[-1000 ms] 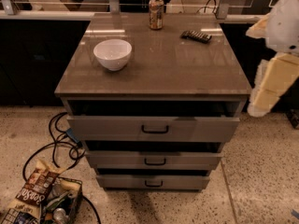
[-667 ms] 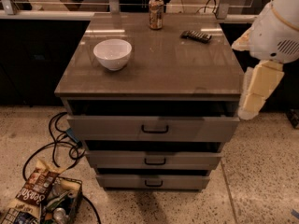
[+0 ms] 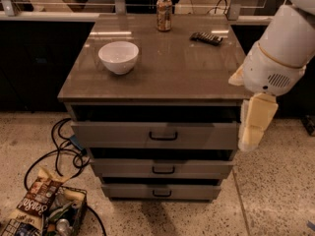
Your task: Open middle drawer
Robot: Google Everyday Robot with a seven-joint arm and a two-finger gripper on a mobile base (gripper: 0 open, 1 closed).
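As the arm swings in from the right, its cream gripper (image 3: 256,122) now hangs lower, just beside the counter's (image 3: 187,82) front right corner; open or closed, I cannot tell. The middle drawer (image 3: 133,168), flat and grey with a small dark bar handle (image 3: 163,170), sits untouched under the top drawer (image 3: 118,134), so the reach looks only begun. A glossy round white bowl (image 3: 118,57) rests near the counter's left edge.

The light is dim, warm and overhead. Pale glare streaks the counter (image 3: 172,80) along its far edge; the white bowl (image 3: 118,57) casts a soft shadow. Black shadow fills the gap above the middle drawer (image 3: 197,169). The gripper (image 3: 257,123) hangs brightly lit beside the counter's front right corner.
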